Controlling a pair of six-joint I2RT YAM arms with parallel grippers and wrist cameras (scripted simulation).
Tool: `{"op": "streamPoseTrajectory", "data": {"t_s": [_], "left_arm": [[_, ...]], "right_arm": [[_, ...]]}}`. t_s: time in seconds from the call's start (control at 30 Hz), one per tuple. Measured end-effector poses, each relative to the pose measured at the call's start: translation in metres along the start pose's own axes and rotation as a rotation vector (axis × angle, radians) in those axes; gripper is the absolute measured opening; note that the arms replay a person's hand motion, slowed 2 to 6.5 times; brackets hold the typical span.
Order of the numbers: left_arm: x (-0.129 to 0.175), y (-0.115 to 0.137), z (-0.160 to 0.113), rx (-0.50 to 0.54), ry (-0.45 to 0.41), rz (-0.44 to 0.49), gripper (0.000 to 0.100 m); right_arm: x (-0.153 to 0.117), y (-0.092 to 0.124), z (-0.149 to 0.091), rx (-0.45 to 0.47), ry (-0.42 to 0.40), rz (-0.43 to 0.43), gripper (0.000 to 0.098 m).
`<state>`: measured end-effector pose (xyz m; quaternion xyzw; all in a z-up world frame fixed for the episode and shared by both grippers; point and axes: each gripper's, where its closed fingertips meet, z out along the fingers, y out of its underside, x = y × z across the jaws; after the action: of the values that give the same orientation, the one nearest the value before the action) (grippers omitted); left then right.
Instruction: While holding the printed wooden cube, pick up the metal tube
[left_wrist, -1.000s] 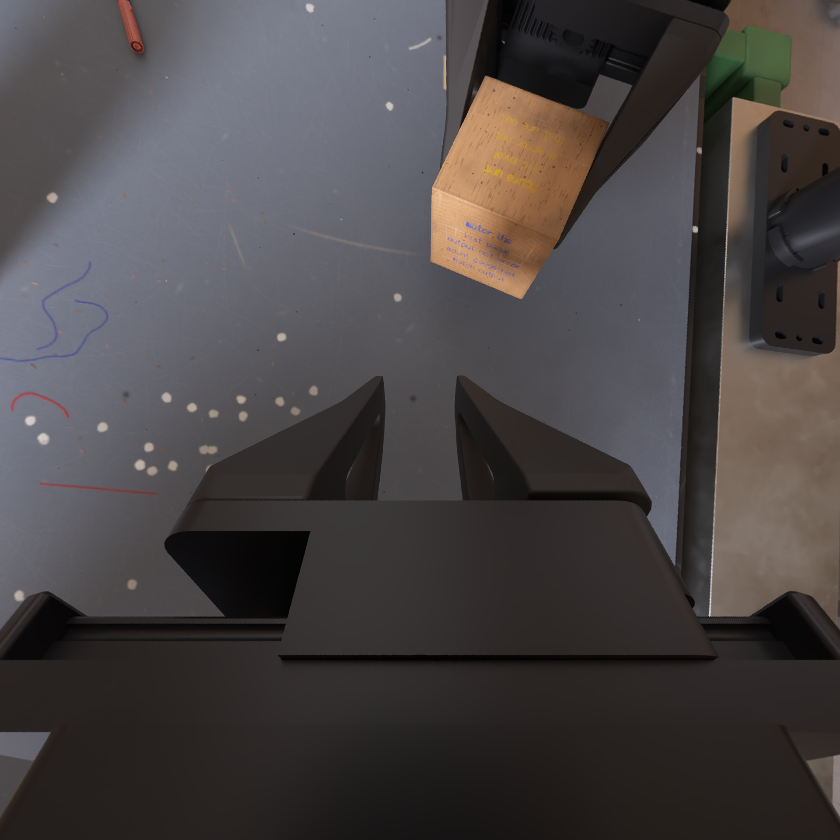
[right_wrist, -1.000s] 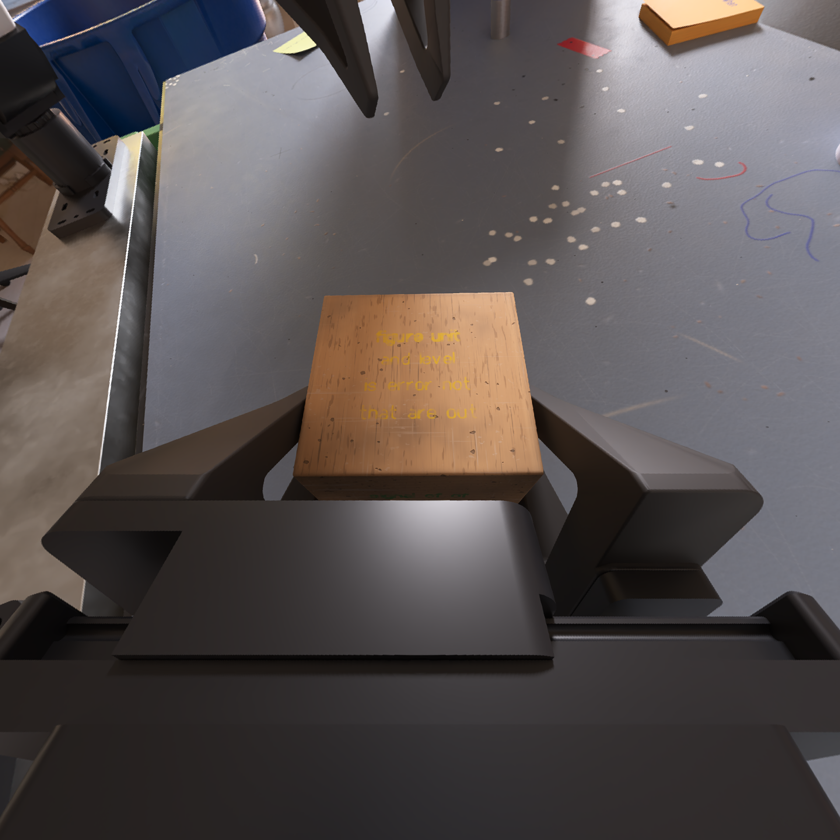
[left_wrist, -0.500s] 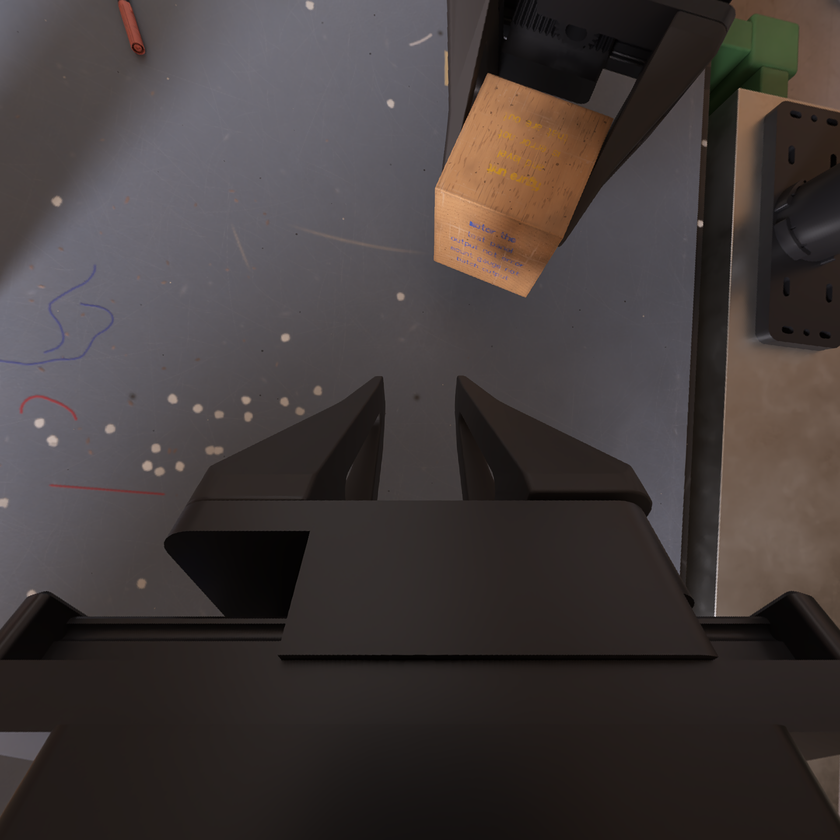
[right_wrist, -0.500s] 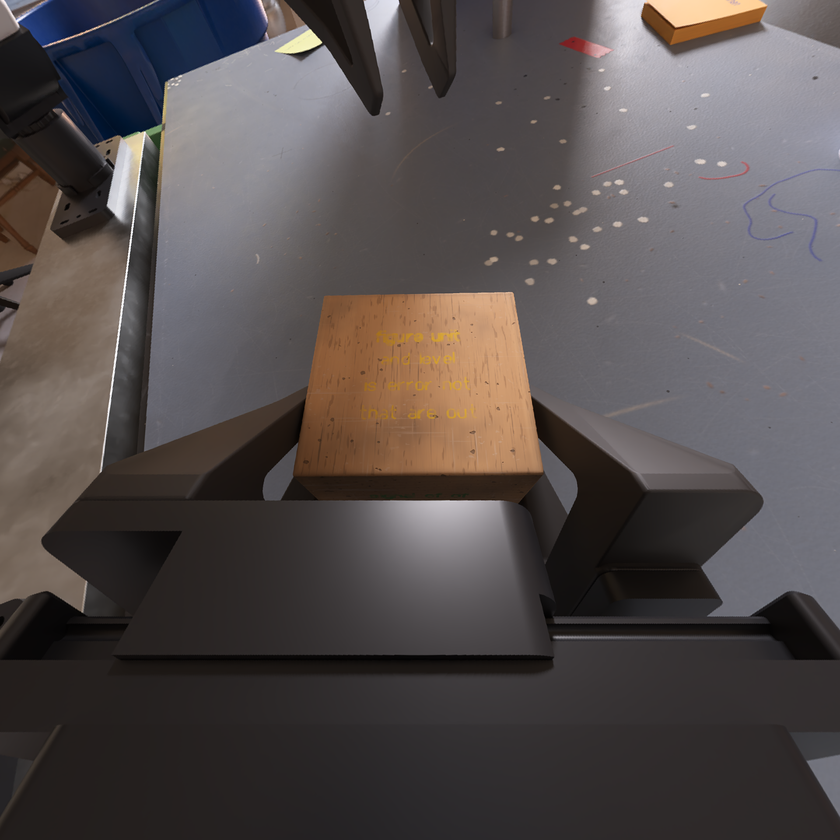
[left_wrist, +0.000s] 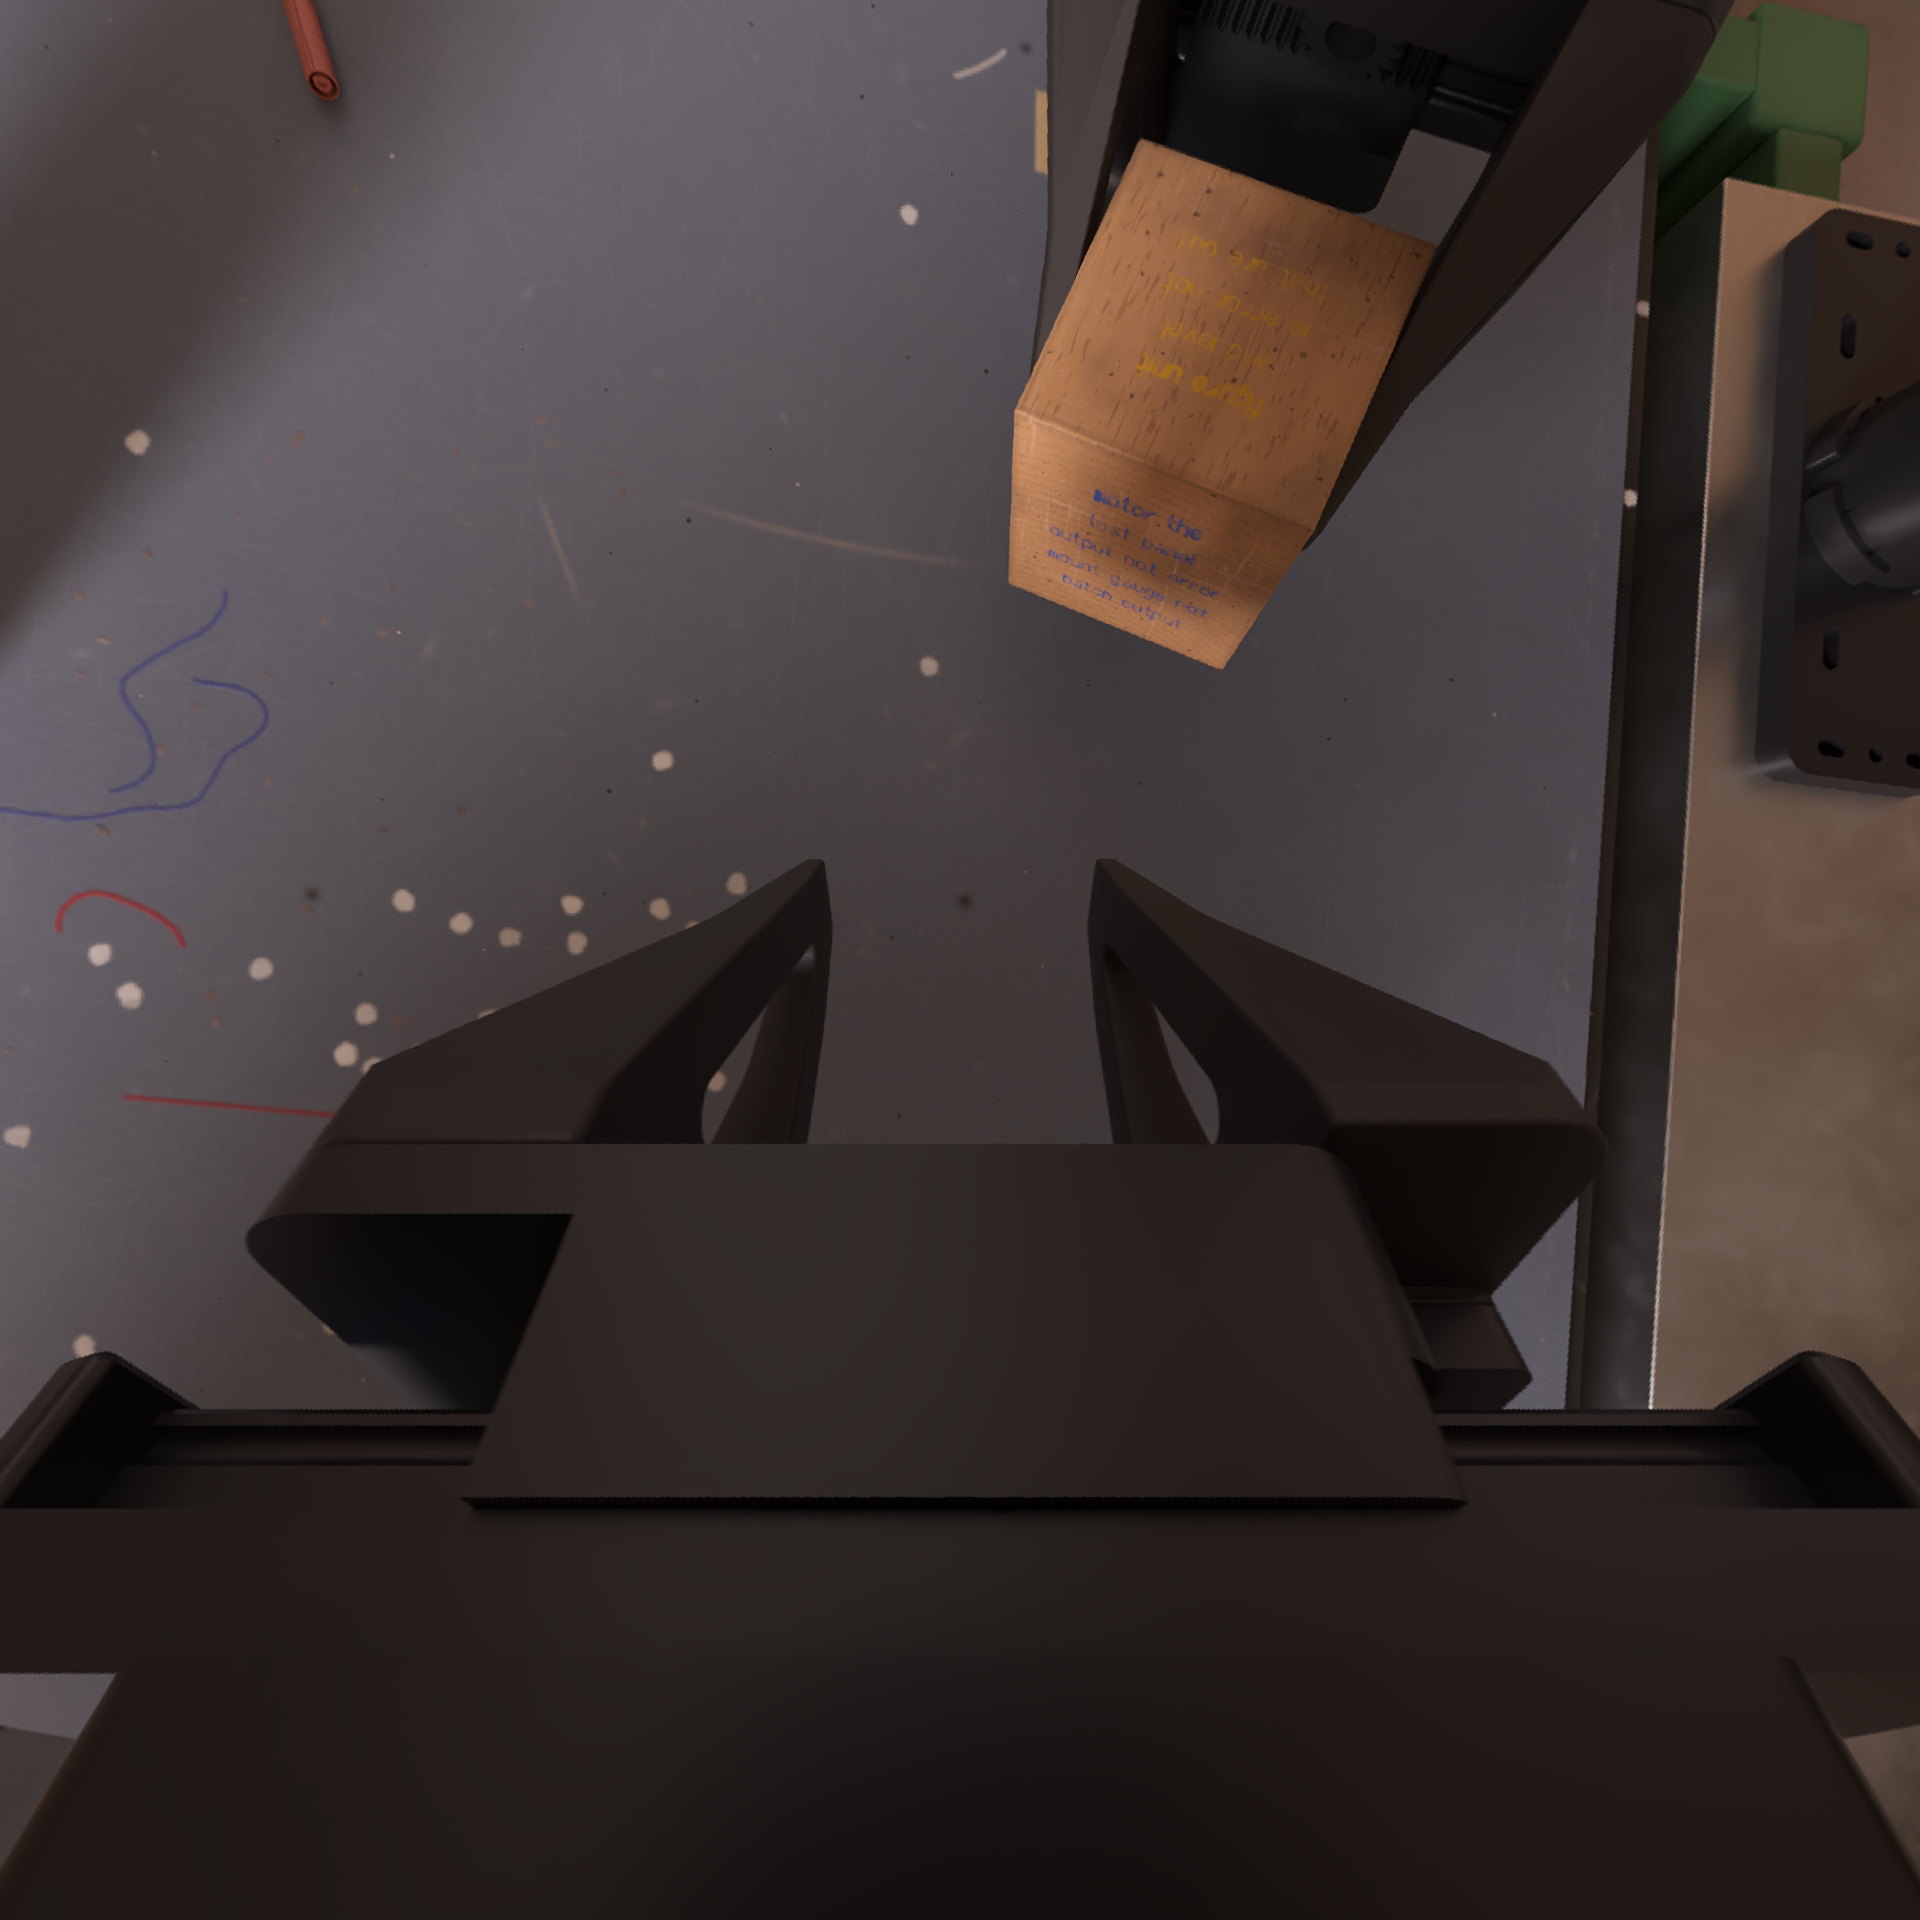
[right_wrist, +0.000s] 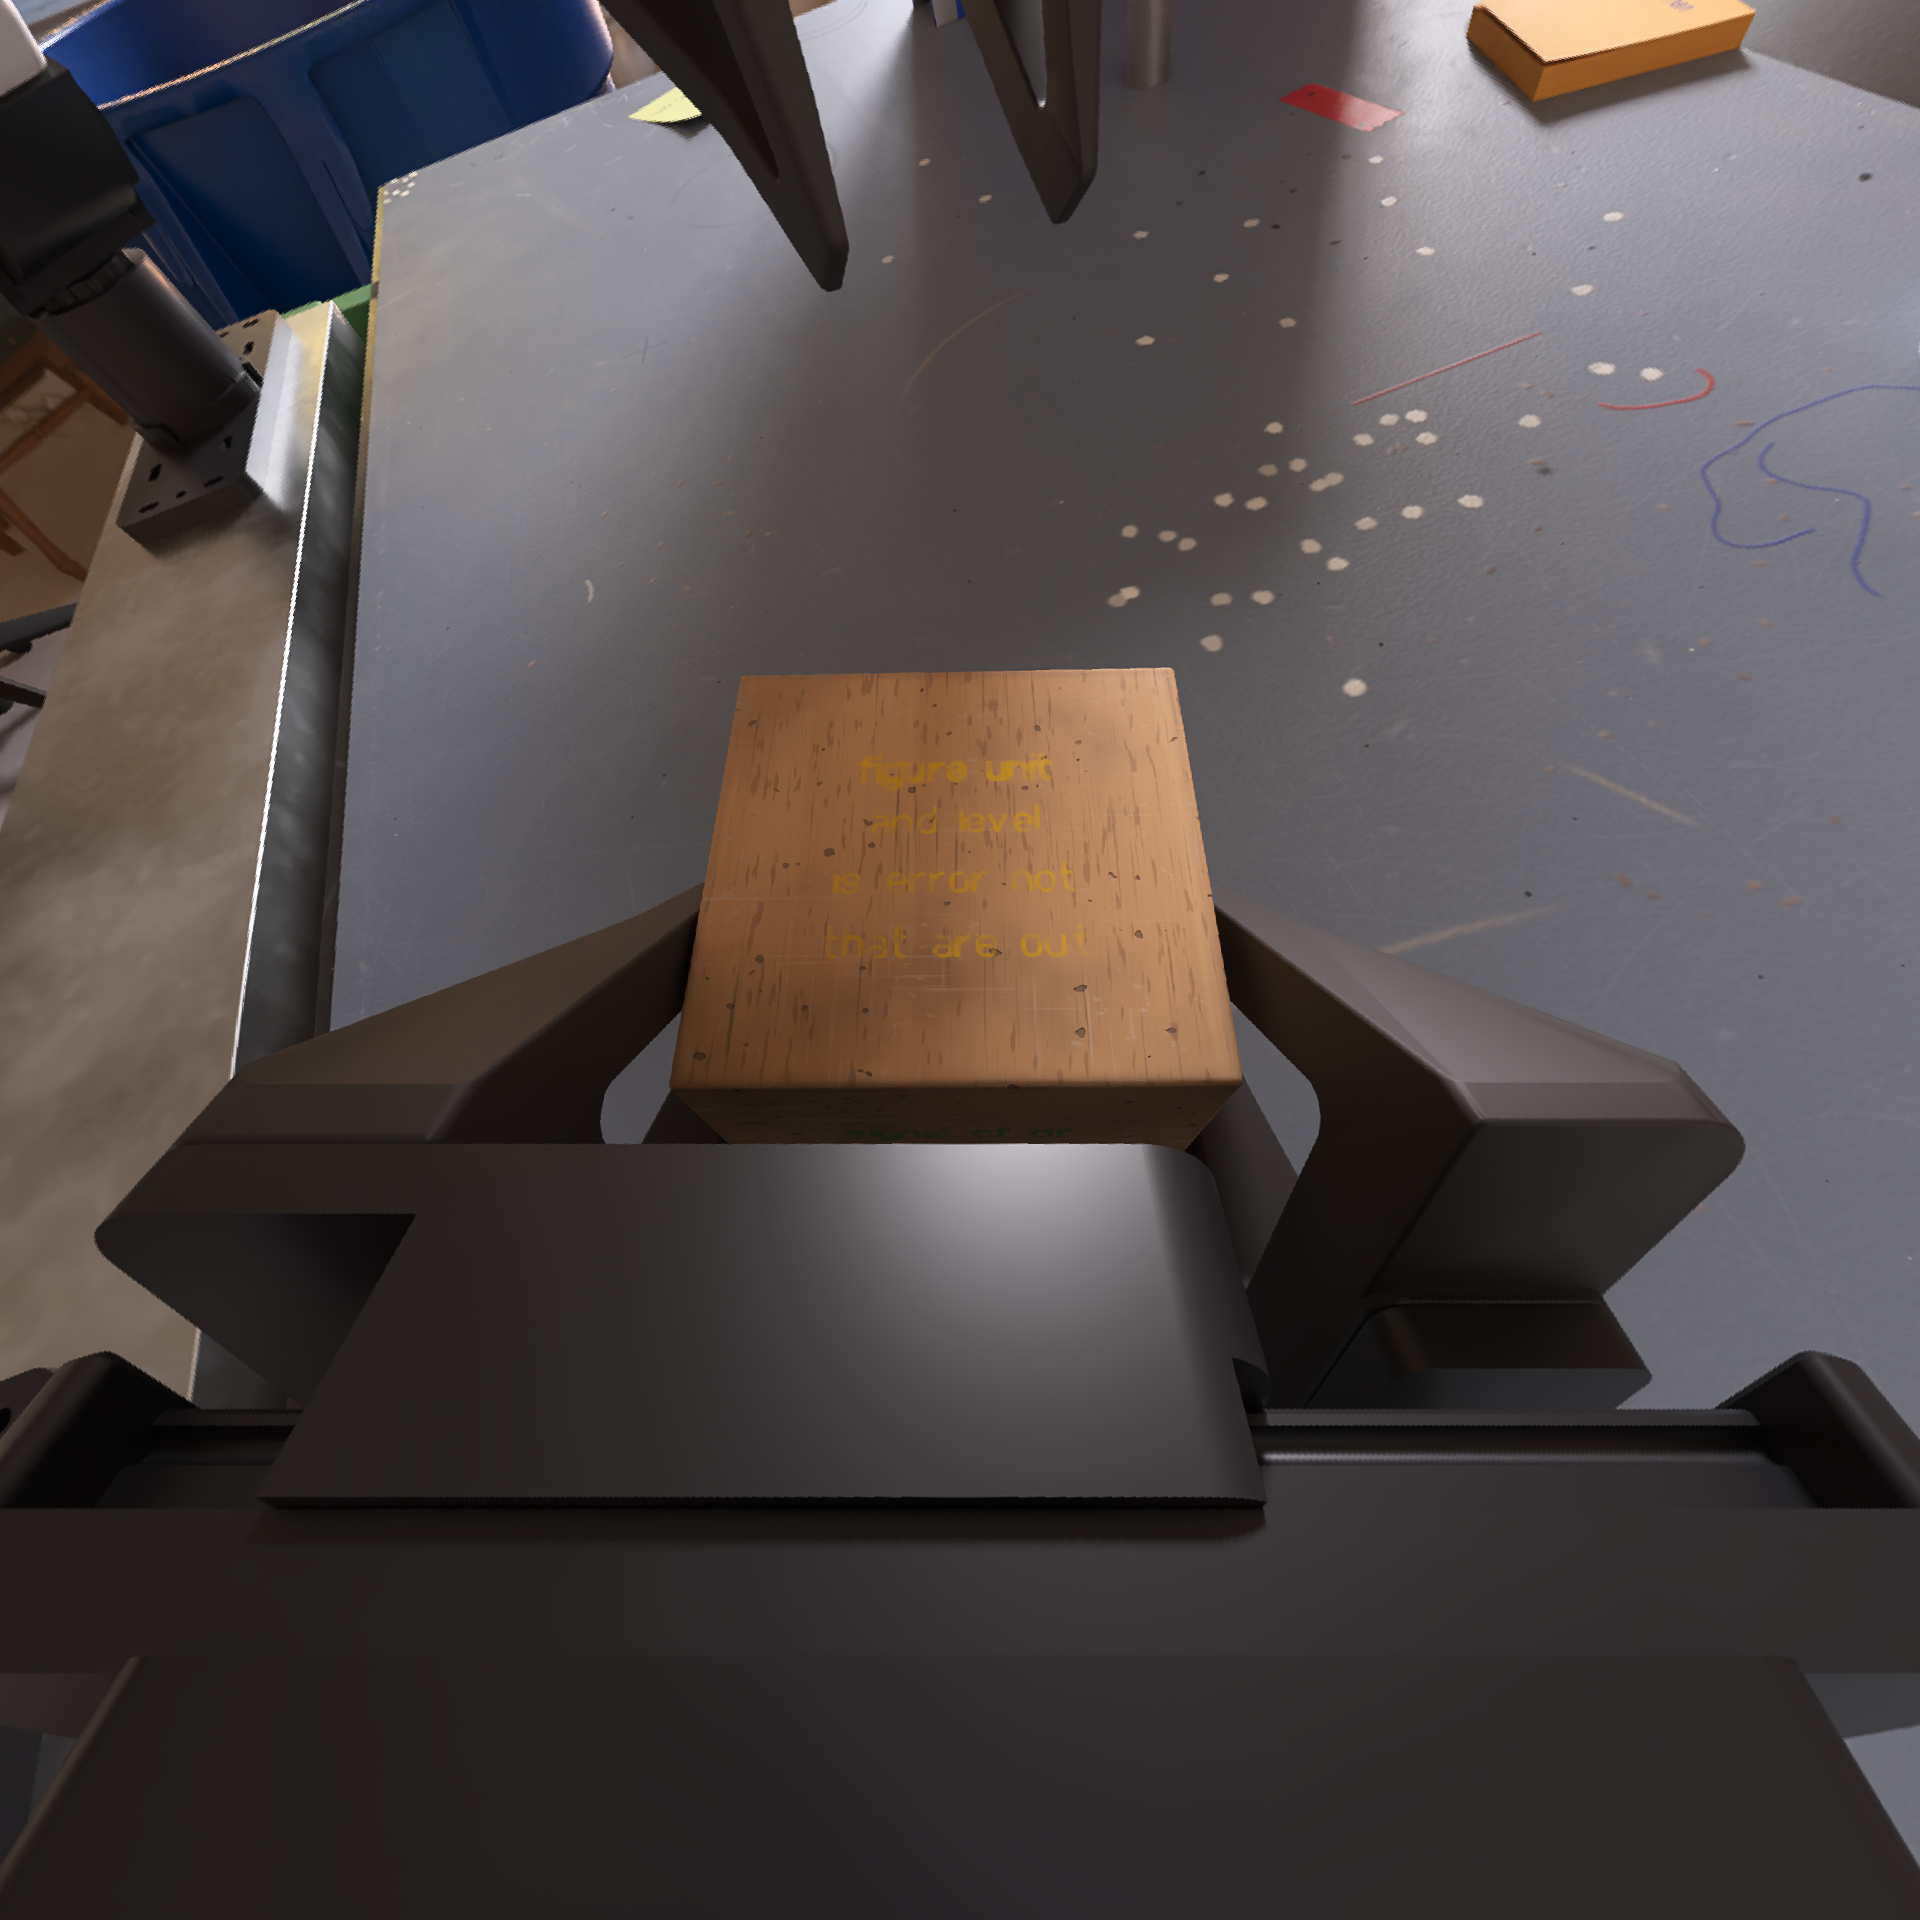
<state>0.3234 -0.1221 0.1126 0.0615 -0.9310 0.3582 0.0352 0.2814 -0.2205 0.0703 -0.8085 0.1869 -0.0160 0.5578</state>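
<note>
My right gripper (right_wrist: 956, 914) is shut on the printed wooden cube (right_wrist: 956, 883) and holds it above the grey table (right_wrist: 623, 520). The left wrist view shows this cube (left_wrist: 1195, 416) at the upper right, between the right gripper's fingers. My left gripper (left_wrist: 961, 883) is open and empty, hanging over the table short of the cube; it also shows at the top of the right wrist view (right_wrist: 945, 247). A grey metal tube (right_wrist: 1148, 42) stands upright at the table's far end, behind the left gripper. A thin reddish tube (left_wrist: 312, 57) lies at the far left.
An orange box (right_wrist: 1610, 42), a red card (right_wrist: 1340, 104) and a yellow note (right_wrist: 665, 104) lie at the table's far end. A blue bin (right_wrist: 312, 125) stands beyond it. A black arm base plate (left_wrist: 1839, 499) and green block (left_wrist: 1766, 94) sit past the table edge (left_wrist: 1621, 831).
My left gripper's jaws have opened wider. The right gripper still holds the cube in the same place.
</note>
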Motion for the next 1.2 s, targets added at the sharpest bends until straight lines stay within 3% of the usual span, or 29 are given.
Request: {"op": "streamPoseTrajectory", "data": {"t_s": [0.2, 0.33, 0.47, 0.6, 0.83, 1.03, 1.2], "left_arm": [[0.0, -0.004, -0.008, 0.028, -0.015, -0.002, 0.056], [-0.006, -0.01, -0.03, 0.092, -0.064, -0.005, 0.063], [-0.024, -0.014, -0.07, 0.18, -0.17, -0.036, 0.066], [-0.052, -0.007, -0.121, 0.254, -0.332, -0.092, 0.07], [-0.101, 0.04, -0.203, 0.288, -0.603, -0.223, 0.081], [-0.133, 0.093, -0.242, 0.291, -0.717, -0.379, 0.085], [-0.153, 0.128, -0.256, 0.303, -0.769, -0.487, 0.084]], "right_arm": [[0.0, 0.0, 0.0, 0.0, 0.0, 0.0, 0.0608], [0.0, 0.0, 0.0, 0.0, 0.0, 0.001, 0.0608], [0.0, 0.0, -0.001, 0.001, 0.0, 0.002, 0.0608], [0.0, 0.0, -0.001, 0.001, 0.0, 0.002, 0.0608], [0.0, 0.001, -0.001, -0.002, 0.0, 0.002, 0.0608], [0.0, 0.001, 0.0, -0.003, -0.002, 0.001, 0.0608], [0.0, 0.001, 0.0, -0.003, -0.002, 0.001, 0.0608]]}}
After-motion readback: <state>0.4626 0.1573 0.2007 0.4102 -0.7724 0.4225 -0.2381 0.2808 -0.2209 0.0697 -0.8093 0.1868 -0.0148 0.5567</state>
